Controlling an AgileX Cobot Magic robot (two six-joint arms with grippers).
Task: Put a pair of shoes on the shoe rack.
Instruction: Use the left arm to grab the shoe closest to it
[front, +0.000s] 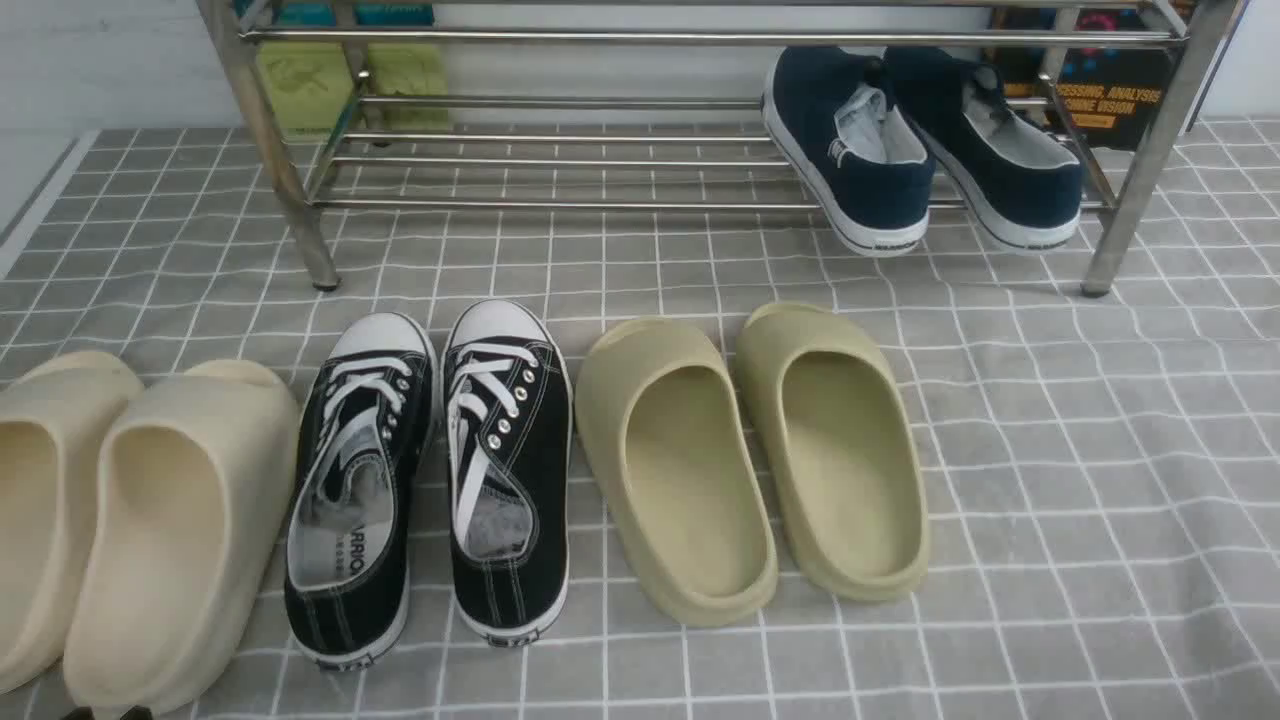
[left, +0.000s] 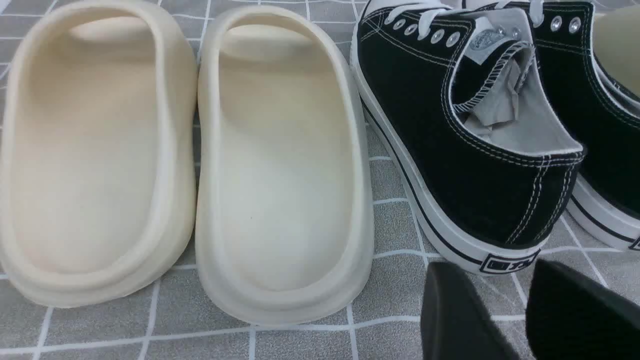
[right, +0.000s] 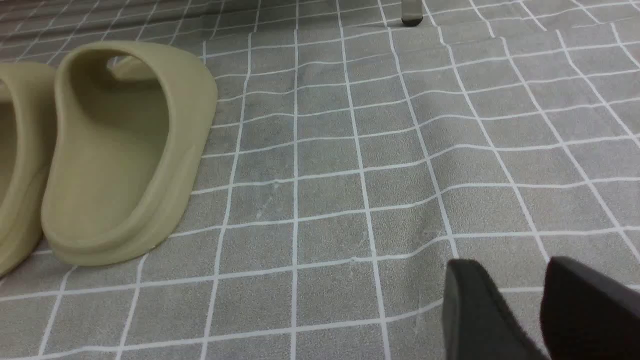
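The two black sneakers (front: 507, 470) stand side by side on the grey checked cloth (front: 1100, 450), toes toward the shoe rack (front: 700, 38). Cream slides (front: 170, 520) lie on their left and olive slides (front: 680, 460) on their right. Neither sneaker is on the rack (only navy slip-ons (front: 860, 150) sit on its lower bars, at the right end). The left gripper (left: 492, 269) hovers just behind the heel of the left sneaker (left: 450, 150), jaws parted and empty. The right gripper (right: 509, 262) hangs over bare cloth near the olive slides, jaws also parted, gripping nothing.
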